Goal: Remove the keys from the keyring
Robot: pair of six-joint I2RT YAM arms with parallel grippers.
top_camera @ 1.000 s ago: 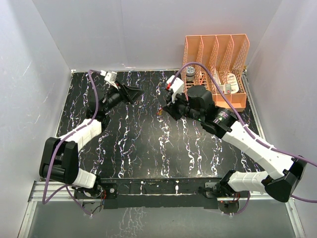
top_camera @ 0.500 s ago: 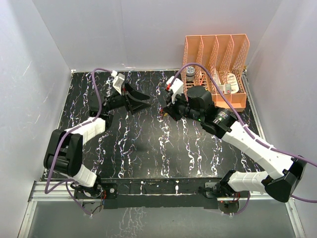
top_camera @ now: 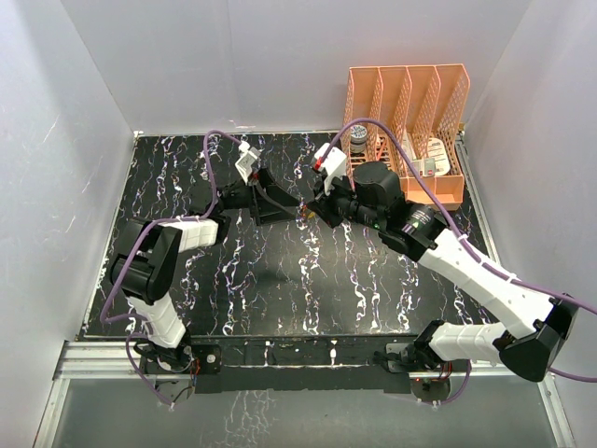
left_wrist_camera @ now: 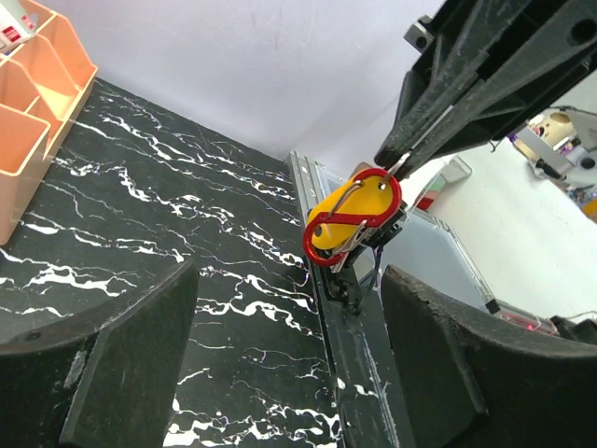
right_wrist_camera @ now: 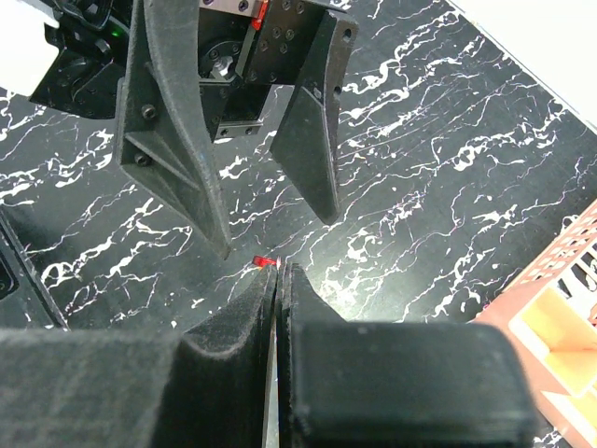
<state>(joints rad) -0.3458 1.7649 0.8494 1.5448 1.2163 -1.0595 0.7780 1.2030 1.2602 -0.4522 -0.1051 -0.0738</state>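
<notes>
My right gripper (top_camera: 312, 207) is shut on the top end of the keyring (left_wrist_camera: 322, 245), a thin dark red loop hanging above the black marbled table (top_camera: 280, 280). A flat yellow key (left_wrist_camera: 347, 222) hangs inside the loop. In the top view the ring shows only as a red speck (top_camera: 301, 211). In the right wrist view only a red tip (right_wrist_camera: 265, 263) pokes out past the shut fingers (right_wrist_camera: 252, 317). My left gripper (top_camera: 293, 205) is open and empty, its fingers (right_wrist_camera: 177, 140) facing the ring, just short of it. In the left wrist view (left_wrist_camera: 289, 280) the ring hangs between and beyond its fingertips.
An orange file organizer (top_camera: 406, 131) with small items stands at the table's back right, behind the right arm. It also shows in the left wrist view (left_wrist_camera: 28, 84) and the right wrist view (right_wrist_camera: 560, 308). White walls close in three sides.
My left arm has swung right from the back left toward the right gripper, and its open jaws now face the keyring. The right gripper has held still with the ring.
</notes>
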